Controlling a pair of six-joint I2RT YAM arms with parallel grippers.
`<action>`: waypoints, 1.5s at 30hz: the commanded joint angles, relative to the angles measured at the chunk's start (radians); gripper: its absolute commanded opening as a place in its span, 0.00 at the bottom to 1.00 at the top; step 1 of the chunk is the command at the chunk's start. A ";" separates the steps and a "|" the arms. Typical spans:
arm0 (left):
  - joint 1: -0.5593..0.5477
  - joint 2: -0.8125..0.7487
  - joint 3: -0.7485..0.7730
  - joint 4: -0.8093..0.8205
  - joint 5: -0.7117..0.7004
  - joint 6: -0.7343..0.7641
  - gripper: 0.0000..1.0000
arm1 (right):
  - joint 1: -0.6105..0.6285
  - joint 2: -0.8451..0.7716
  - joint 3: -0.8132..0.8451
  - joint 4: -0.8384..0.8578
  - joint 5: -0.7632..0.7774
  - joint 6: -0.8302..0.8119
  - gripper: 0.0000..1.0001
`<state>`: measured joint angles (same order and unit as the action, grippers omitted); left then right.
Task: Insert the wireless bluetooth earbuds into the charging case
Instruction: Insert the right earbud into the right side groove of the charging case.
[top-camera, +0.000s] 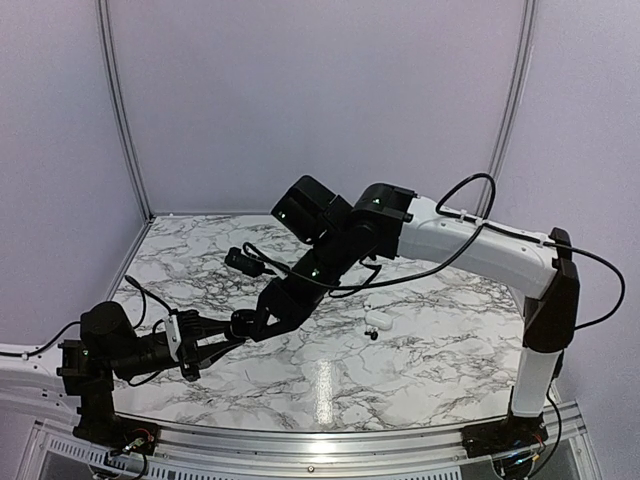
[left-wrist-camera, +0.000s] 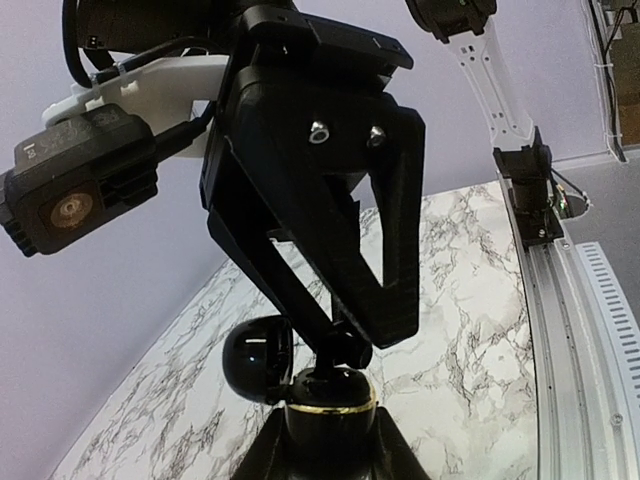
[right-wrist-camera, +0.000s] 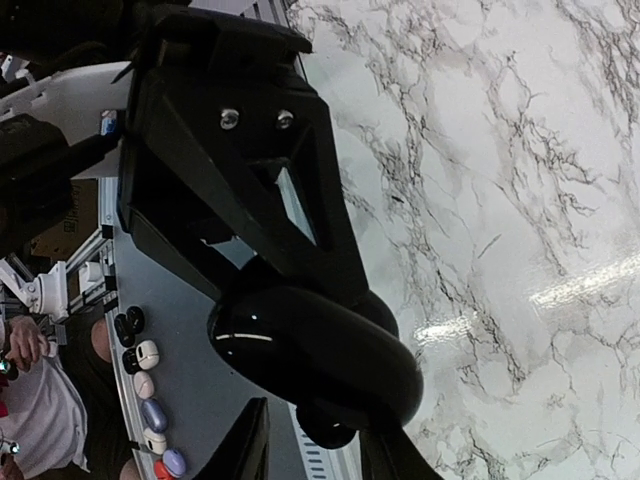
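Marble table (top-camera: 420, 380): 1 black case (right-wrist-camera: 320, 350) aloft, 1 earbud (top-camera: 374, 335) lying loose.

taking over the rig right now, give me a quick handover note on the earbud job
Left gripper: shut on the charging case, held up off the table; its lid seems swung open.
Right gripper: opening around one earbud, tip right at the case's mouth.
Second earbud: apparently the small dark bud lying on the table right of centre, beside a small white item.
Done: case lifted and presented, first bud brought to it. Whether it is seated cannot be told.
Left: seat and release it, then fetch and insert the second.
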<state>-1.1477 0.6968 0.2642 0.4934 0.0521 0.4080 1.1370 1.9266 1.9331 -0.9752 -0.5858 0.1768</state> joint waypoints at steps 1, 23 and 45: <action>-0.007 -0.007 -0.013 0.134 0.007 -0.022 0.00 | -0.003 0.021 0.072 0.014 -0.052 0.037 0.36; 0.002 -0.056 -0.016 0.211 0.079 -0.106 0.00 | -0.011 -0.173 -0.066 0.060 0.035 -0.122 0.77; 0.006 0.016 0.056 0.226 0.222 -0.159 0.00 | 0.042 -0.163 -0.010 0.064 0.189 -0.271 0.88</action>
<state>-1.1450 0.7078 0.2863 0.6659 0.2447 0.2672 1.1656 1.7527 1.8778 -0.9184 -0.4126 -0.0834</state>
